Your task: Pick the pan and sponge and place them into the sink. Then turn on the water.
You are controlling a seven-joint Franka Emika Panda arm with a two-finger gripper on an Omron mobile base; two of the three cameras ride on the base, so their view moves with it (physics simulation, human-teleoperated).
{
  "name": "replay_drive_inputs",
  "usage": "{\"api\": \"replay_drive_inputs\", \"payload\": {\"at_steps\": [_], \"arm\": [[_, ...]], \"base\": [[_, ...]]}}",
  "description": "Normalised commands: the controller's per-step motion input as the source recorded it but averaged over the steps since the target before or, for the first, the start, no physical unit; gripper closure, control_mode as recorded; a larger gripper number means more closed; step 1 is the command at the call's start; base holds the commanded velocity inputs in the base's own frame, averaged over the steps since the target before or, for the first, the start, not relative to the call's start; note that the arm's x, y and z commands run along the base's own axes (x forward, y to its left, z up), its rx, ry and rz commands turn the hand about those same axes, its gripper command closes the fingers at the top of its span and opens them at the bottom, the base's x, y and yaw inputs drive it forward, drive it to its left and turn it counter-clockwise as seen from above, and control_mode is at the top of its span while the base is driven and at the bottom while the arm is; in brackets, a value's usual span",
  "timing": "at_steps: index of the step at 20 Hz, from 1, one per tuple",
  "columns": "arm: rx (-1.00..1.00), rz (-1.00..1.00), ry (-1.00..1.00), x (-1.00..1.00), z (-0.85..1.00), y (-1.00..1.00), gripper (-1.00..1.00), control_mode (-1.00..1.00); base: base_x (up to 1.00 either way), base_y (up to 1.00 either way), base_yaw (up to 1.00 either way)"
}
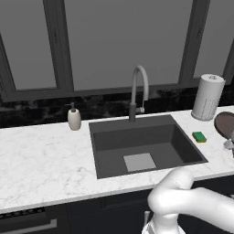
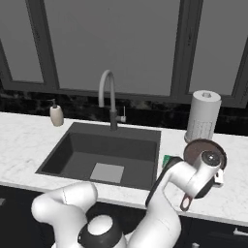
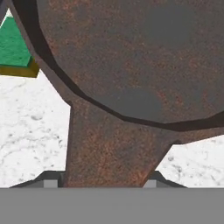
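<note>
So the gripper [image 3: 105,181] is clamped on the pan's handle: in the hand view the brown handle runs straight down between the two finger tips, which sit snug against either side of it. The pan [image 3: 131,57] itself takes up most of that view, rusty dark brown, with the white marble bench [image 3: 30,131] showing underneath.

From the right base view the pan [image 2: 198,151] is held up above the bench to the right of the sink [image 2: 77,155], just in front of the paper towel roll [image 2: 203,116], with the arm's wrist right over it and the handle poking out toward the front edge. In the left base view you catch the pan [image 1: 225,124] at the right border.

The sponge [image 1: 199,136] is green with a yellow layer, lying flat on the bench between the sink's right rim and the pan, near both.

The faucet [image 1: 139,91] stands behind the basin, and the soap dispenser [image 1: 74,118] is off to the left of the sink.
</note>
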Motion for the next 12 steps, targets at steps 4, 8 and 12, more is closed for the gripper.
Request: {"api": "replay_drive_inputs", "payload": {"at_steps": [4,8,12], "arm": [[0.0,0.0,-0.18,-0.91,0.71,0.0,1.0,-1.0],[0.0,0.0,-0.06,-0.89,0.8,0.18,1.0,-1.0],[0.0,0.05,0.05,-0.36,0.84,0.47,1.0,-1.0]], "base": [[0.0,0.0,0.0],[0.0,0.0,0.0],[0.0,0.0,0.0]]}}
